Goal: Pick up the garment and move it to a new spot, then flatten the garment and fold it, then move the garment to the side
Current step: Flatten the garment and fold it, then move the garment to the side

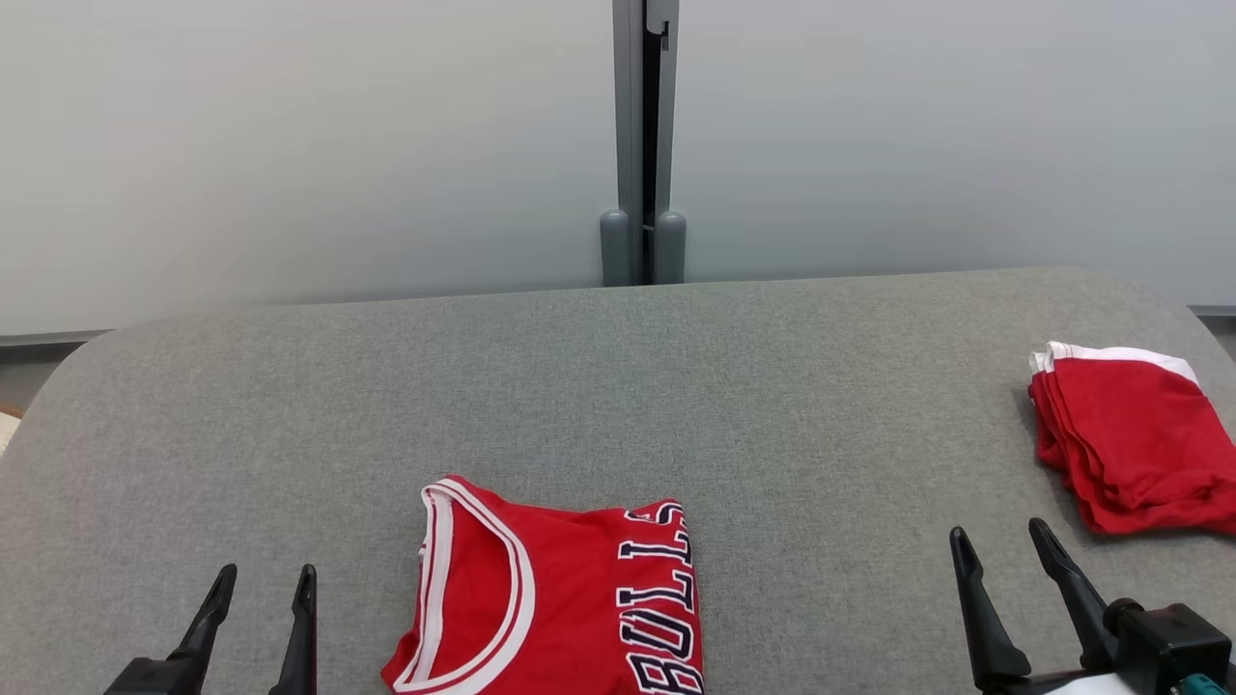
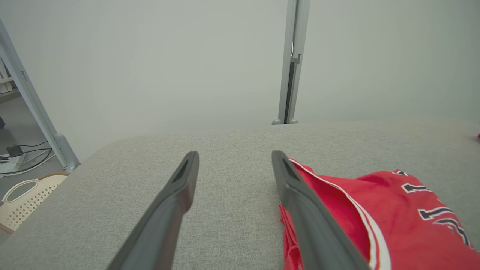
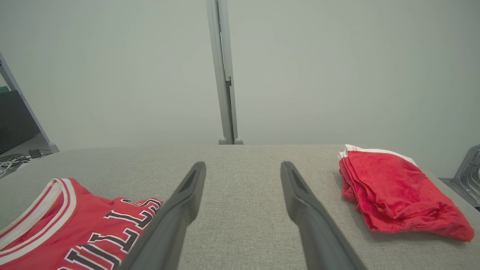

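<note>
A red jersey [image 1: 570, 598] with white trim and dark lettering lies folded at the near middle of the grey table; it also shows as the jersey [image 2: 393, 217] and the jersey [image 3: 75, 228] in the wrist views. My left gripper [image 1: 263, 584] stands open to the jersey's left, its fingers [image 2: 296, 187] beside the collar, nothing between them. My right gripper [image 1: 999, 541] stands open to the jersey's right, holding nothing, with bare table between its fingers [image 3: 296, 187].
A second red garment [image 1: 1125, 434] with a white edge lies folded at the table's right edge, just beyond my right gripper. A grey post [image 1: 644, 145] rises behind the table [image 1: 618, 386]. A cream basket [image 2: 22, 198] sits on the floor left of the table.
</note>
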Robot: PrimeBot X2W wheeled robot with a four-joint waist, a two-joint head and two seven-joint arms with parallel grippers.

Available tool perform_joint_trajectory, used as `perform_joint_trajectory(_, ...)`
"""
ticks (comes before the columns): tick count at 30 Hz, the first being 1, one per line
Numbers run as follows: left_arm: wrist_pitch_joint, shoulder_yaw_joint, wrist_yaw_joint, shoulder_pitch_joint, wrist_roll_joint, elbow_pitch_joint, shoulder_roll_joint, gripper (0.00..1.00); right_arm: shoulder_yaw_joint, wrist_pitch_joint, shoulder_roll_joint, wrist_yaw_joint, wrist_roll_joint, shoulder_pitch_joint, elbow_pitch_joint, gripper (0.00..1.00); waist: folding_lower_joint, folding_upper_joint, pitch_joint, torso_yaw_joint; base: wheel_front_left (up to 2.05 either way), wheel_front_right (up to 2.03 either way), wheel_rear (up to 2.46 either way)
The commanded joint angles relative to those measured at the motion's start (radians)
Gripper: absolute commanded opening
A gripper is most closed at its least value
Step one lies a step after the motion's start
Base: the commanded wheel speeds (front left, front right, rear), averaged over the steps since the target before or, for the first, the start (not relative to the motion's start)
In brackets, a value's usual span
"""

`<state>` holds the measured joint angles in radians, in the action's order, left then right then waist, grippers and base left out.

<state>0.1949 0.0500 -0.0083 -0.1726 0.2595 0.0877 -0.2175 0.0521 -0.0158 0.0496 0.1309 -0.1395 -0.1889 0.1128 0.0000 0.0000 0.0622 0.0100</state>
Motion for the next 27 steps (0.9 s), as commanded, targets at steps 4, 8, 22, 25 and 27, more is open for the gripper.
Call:
perform_joint_trajectory(4, -0.013, 0.001, 0.015, -0.021, 0.000, -0.008, -0.004, 1.00, -0.008, -0.018, 0.002, 0.000, -0.004, -0.031, 0.020, 1.00, 0.0000, 0.0000, 0.017, -0.005, 0.00, 0.00, 0.00)
perform_joint_trajectory(8, -0.024, 0.002, 0.021, -0.025, 0.005, -0.015, -0.004, 1.00, -0.015, -0.025, 0.002, 0.000, -0.009, -0.041, 0.028, 1.00, 0.0000, 0.0000, 0.025, -0.007, 0.00, 0.00, 0.00)
perform_joint_trajectory(22, -0.045, 0.010, 0.036, -0.035, 0.013, -0.029, -0.010, 1.00, -0.020, -0.035, 0.002, 0.000, -0.023, -0.036, 0.023, 1.00, 0.0000, 0.0000, 0.028, -0.008, 0.00, 0.00, 0.00)
perform_joint_trajectory(25, -0.045, 0.013, 0.036, -0.035, 0.015, -0.030, -0.009, 1.00, -0.021, -0.035, 0.002, 0.000, -0.022, -0.036, 0.021, 1.00, 0.0000, 0.0000, 0.027, -0.008, 0.00, 0.00, 0.00)
perform_joint_trajectory(27, -0.046, 0.015, 0.036, -0.031, 0.018, -0.032, -0.010, 1.00, -0.021, -0.037, 0.002, 0.000, -0.021, -0.034, 0.019, 1.00, 0.0000, 0.0000, 0.024, -0.007, 0.00, 0.00, 0.00)
